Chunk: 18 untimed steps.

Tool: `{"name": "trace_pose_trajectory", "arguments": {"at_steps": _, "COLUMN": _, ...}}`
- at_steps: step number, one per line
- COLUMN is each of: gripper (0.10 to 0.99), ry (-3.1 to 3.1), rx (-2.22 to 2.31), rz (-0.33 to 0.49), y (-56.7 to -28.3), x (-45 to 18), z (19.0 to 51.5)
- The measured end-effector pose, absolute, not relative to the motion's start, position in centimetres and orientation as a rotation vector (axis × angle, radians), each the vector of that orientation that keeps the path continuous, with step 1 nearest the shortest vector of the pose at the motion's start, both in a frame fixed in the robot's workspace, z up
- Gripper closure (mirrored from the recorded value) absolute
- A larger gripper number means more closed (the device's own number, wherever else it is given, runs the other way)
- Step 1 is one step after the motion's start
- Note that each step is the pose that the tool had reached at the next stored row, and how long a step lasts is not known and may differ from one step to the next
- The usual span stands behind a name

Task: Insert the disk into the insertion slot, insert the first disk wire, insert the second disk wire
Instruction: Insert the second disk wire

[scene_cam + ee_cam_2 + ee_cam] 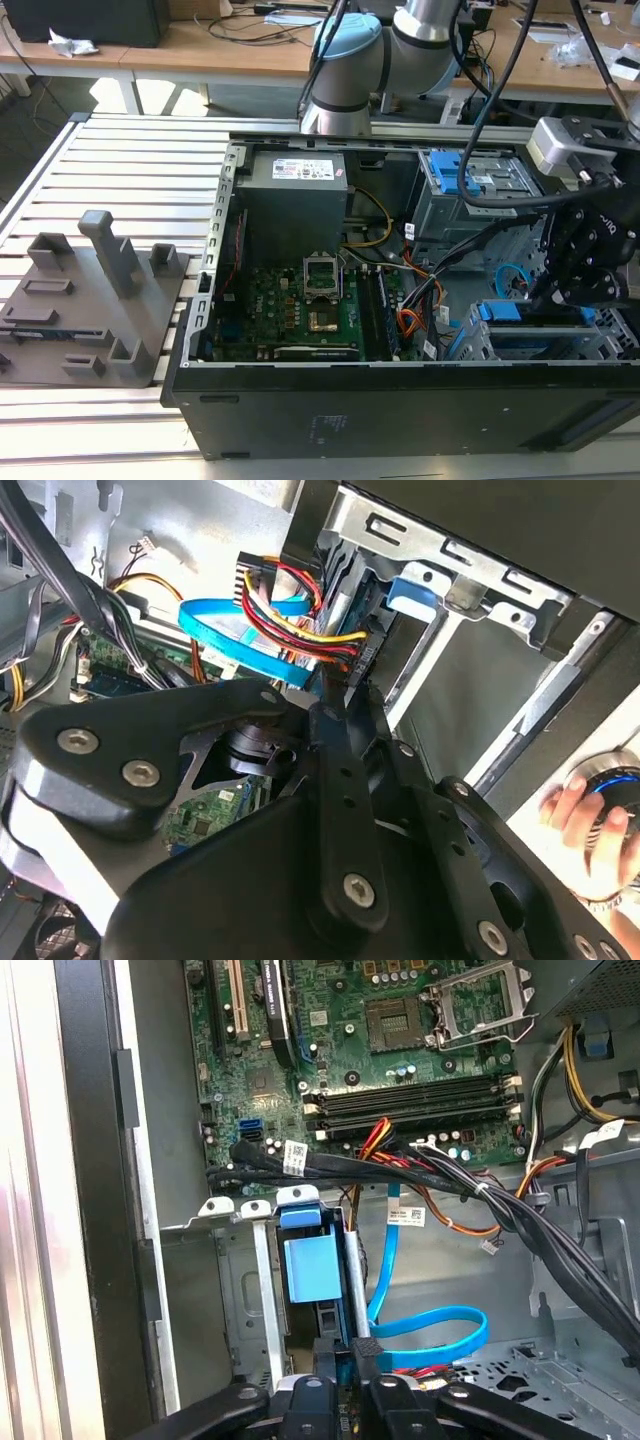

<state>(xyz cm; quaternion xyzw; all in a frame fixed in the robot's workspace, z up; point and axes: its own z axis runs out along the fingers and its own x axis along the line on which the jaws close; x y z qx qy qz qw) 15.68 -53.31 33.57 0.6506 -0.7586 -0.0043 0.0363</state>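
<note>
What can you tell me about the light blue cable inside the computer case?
The light blue cable is a thin, flat ribbon that looks like flexible plastic. In the first wrist view it drops from beneath the bundle of black wires, then loops over the grey case floor and back toward the gripper. In the second wrist view it arcs in front of red and yellow wires. Its end by the gripper is hidden, so its connection cannot be told.

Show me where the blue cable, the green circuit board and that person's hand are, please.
Blue cable (440,1322): first wrist view, on the flat loop lying near the case floor.
Circuit board (290,300): exterior view, on its green face below the grey power box.
Hand (585,815): second wrist view, on the fingers touching a round device.
</note>
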Motion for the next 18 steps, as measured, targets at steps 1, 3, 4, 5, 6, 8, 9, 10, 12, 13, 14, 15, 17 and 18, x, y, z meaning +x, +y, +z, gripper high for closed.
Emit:
{"name": "trace_pose_trajectory", "arguments": {"at_steps": 1, "gripper": 0.851, "ry": -2.329, "rx": 1.998, "rz": -0.013, "y": -53.3, "x": 15.7, "z": 33.6}}
{"name": "trace_pose_trajectory", "arguments": {"at_steps": 3, "gripper": 0.851, "ry": -2.330, "rx": 1.998, "rz": -0.014, "y": -53.3, "x": 15.7, "z": 33.8}}
{"name": "trace_pose_trajectory", "arguments": {"at_steps": 4, "gripper": 0.851, "ry": -2.329, "rx": 1.998, "rz": -0.013, "y": -53.3, "x": 15.7, "z": 34.6}}
{"name": "trace_pose_trajectory", "arguments": {"at_steps": 5, "gripper": 0.851, "ry": -2.329, "rx": 1.998, "rz": -0.012, "y": -53.3, "x": 15.7, "z": 35.6}}
{"name": "trace_pose_trajectory", "arguments": {"at_steps": 6, "gripper": 0.851, "ry": -2.329, "rx": 1.997, "rz": -0.011, "y": -53.2, "x": 15.7, "z": 36.3}}
{"name": "trace_pose_trajectory", "arguments": {"at_steps": 8, "gripper": 0.933, "ry": -2.327, "rx": 1.995, "rz": -0.006, "y": -53.1, "x": 15.7, "z": 37.6}}
{"name": "trace_pose_trajectory", "arguments": {"at_steps": 9, "gripper": 0.980, "ry": -2.326, "rx": 1.994, "rz": -0.003, "y": -53.0, "x": 15.7, "z": 38.6}}
{"name": "trace_pose_trajectory", "arguments": {"at_steps": 10, "gripper": 0.980, "ry": -2.325, "rx": 1.994, "rz": -0.002, "y": -53.0, "x": 15.7, "z": 39.2}}
{"name": "trace_pose_trajectory", "arguments": {"at_steps": 12, "gripper": 0.980, "ry": -2.325, "rx": 1.994, "rz": -0.003, "y": -53.0, "x": 15.7, "z": 39.4}}
{"name": "trace_pose_trajectory", "arguments": {"at_steps": 13, "gripper": 0.980, "ry": -2.325, "rx": 1.994, "rz": -0.003, "y": -53.0, "x": 15.7, "z": 39.4}}
{"name": "trace_pose_trajectory", "arguments": {"at_steps": 14, "gripper": 0.980, "ry": -2.325, "rx": 1.994, "rz": -0.003, "y": -53.0, "x": 15.7, "z": 39.4}}
{"name": "trace_pose_trajectory", "arguments": {"at_steps": 15, "gripper": 0.980, "ry": -2.325, "rx": 1.994, "rz": -0.002, "y": -53.0, "x": 15.7, "z": 39.4}}
{"name": "trace_pose_trajectory", "arguments": {"at_steps": 17, "gripper": 0.980, "ry": -2.325, "rx": 1.994, "rz": -0.002, "y": -53.0, "x": 15.7, "z": 39.4}}
{"name": "trace_pose_trajectory", "arguments": {"at_steps": 18, "gripper": 0.980, "ry": -2.325, "rx": 1.994, "rz": -0.002, "y": -53.0, "x": 15.7, "z": 39.4}}
